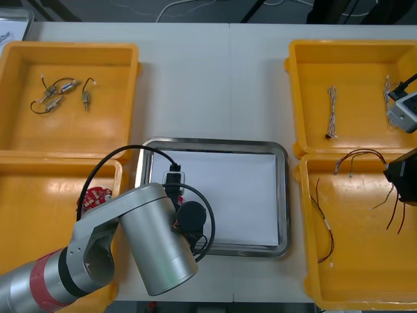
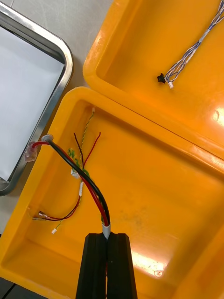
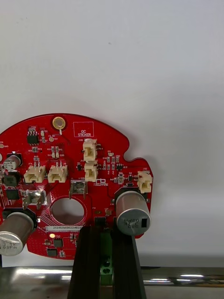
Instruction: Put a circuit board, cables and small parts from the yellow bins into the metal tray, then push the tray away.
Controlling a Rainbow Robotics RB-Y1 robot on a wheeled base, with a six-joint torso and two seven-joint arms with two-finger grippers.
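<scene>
Gripping a round red circuit board [image 3: 74, 187] by its edge in the left gripper [image 3: 105, 233], fingers clenched on it, just inside the near rim of the metal tray [image 1: 282, 195] and over its white inside; cannot tell whether resting there or hanging just above. By that, probably delivering the first piece: nothing loose on the white floor wherever the arm leaves it uncovered. Pinching a black and red cable [image 2: 79, 173] around its middle in the right gripper [image 2: 108, 238], raised over the near right yellow bin [image 2: 154, 187], with one plug seen against that bin's rim, beside the tray's edge. Left to do, judging from this: release the board, carry the cable across, fetch small metal parts [image 1: 62, 94] from the far left bin [image 1: 111, 130], then push the tray away. Untouched too: a twisted blue and white cable [image 2: 191, 51] in the far right bin [image 2: 154, 42]. As for room: plenty of open white floor beside the board; bins crowding both sides of the tray, rims near it on the right; bare table [image 1: 195, 85] beyond the far rim for the push.
</scene>
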